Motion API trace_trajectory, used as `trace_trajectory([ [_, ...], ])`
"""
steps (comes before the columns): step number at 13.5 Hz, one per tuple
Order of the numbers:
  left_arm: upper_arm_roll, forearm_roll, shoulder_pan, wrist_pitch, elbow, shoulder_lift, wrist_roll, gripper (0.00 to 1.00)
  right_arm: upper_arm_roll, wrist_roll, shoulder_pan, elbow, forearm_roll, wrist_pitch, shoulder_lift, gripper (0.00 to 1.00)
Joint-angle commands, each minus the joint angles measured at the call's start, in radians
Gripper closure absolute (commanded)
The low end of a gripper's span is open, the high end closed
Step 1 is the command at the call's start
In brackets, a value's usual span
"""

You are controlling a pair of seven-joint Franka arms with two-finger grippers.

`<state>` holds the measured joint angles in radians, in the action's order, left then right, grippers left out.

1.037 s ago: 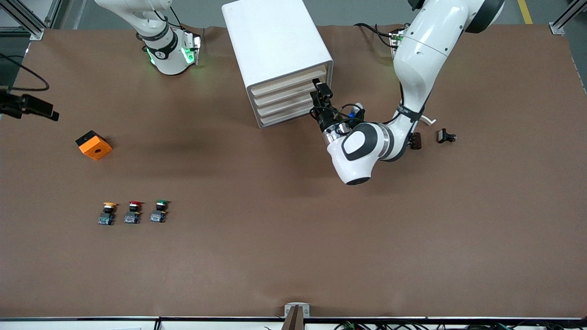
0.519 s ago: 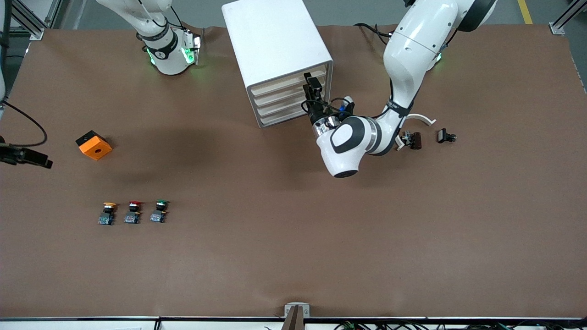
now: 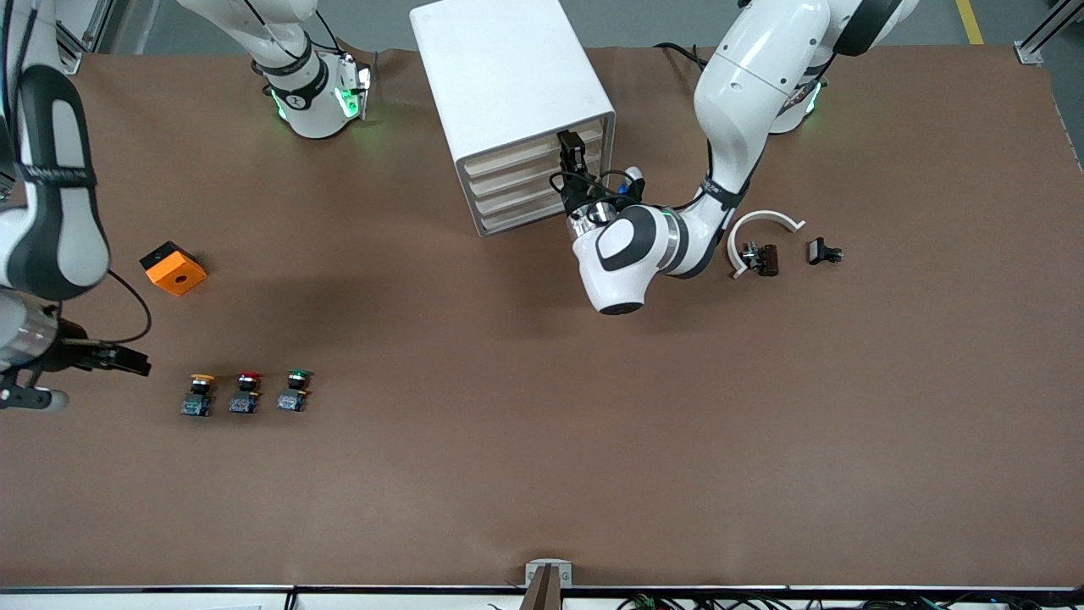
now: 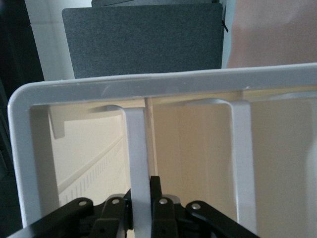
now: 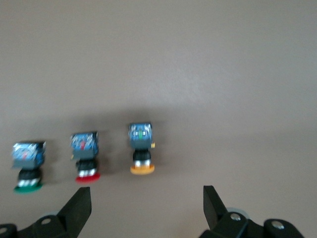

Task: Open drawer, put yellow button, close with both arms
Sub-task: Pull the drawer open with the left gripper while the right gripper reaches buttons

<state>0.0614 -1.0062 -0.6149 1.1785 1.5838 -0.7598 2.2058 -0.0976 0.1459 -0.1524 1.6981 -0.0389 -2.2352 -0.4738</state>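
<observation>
You are at the start: nothing is done yet. The drawer (image 3: 517, 154), the top one in the white cabinet (image 3: 508, 76) at about 12 o'clock on the bench (image 3: 542, 474), sits flush with the three fronts below it, so I judge it has not been pulled out.

The left end effector (image 3: 572, 152) is at that top front. In the left wrist view its jaws are narrow and pinch a white bar of the drawer's front between them, so the grip for the pull looks made.

The yellow button (image 3: 200, 394) stands on the bench at about 8 o'clock. It is the end one of a row of three, with the red button (image 3: 246, 392) just beside it and the green button (image 3: 295, 390) after that.

The right end effector (image 3: 127, 364) is still coming down, well above the bench just beside the yellow button, at its 10 o'clock. Its jaws are wide and hold nothing. The right wrist view has the yellow cap roughly centred between them.

Still to do:
- pull the drawer open
- pick up the yellow button
- carry it to 12 o'clock and drop it in
- close the drawer with both arms
</observation>
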Motion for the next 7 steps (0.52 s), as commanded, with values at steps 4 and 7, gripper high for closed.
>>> trace_trajectory([
  [4, -0.015, -0.012, 0.036, 0.021, 0.016, 0.01, -0.011, 0.95, 0.007, 0.014, 0.002, 0.032, -0.065, -0.222, -0.147, 0.0],
  [7, -0.015, -0.012, 0.082, 0.039, 0.013, 0.01, -0.011, 0.94, 0.009, 0.014, 0.022, 0.028, -0.064, -0.279, -0.195, 0.0],
])
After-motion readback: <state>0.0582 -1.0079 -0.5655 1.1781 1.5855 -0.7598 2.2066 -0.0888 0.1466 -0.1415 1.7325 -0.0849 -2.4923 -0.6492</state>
